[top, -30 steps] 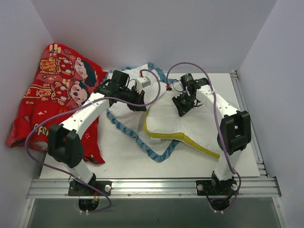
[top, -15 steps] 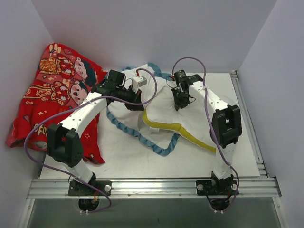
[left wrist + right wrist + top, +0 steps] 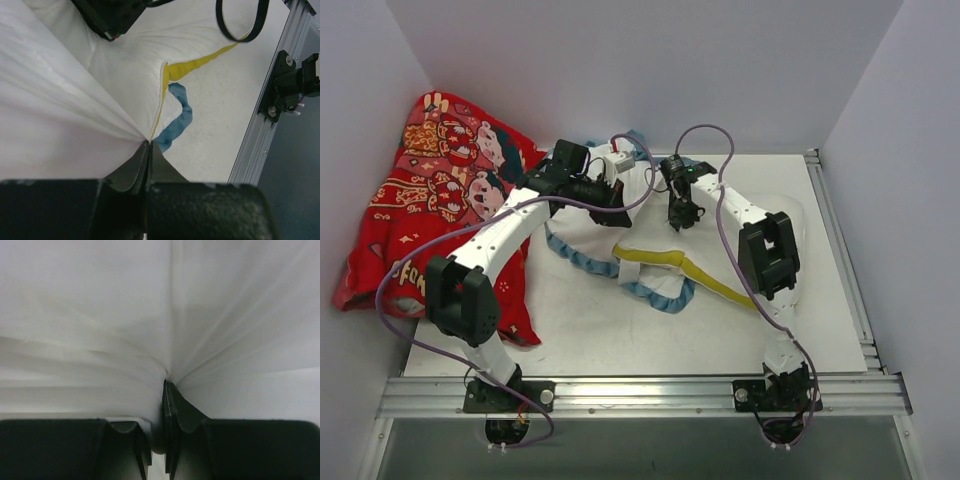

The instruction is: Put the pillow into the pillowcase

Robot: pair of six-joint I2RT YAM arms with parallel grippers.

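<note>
1. Left gripper [image 3: 149, 145]: clenched, jaws pressed flat together on a pinch of the pillowcase [image 3: 582, 228], white inner side showing; cloth fanning away from the pinch in taut folds.
2. Just beyond that pinch, in the left wrist view: blue ruffled trim [image 3: 179, 116] curling over the table [image 3: 215, 135]; yellow piping [image 3: 200, 60] right above it.
3. Right gripper [image 3: 166, 386]: also clamped, grasping a fold of the pillow [image 3: 710, 250]; only creased white cloth around the jaws in the right wrist view.
4. From above: both grippers near the far edge of the table, about mid-width; left one just to the left of the right one, close but apart.
5. Pillow: on the table right of centre, partly under the right arm; piped edge turned toward the near edge, lying over the pillowcase's trim; cannot tell whether any of it sits inside the pillowcase.
6. Red cartoon-figure cloth [image 3: 430, 200]: bunched in the far left corner; spilling down the left edge, beneath the left arm.
</note>
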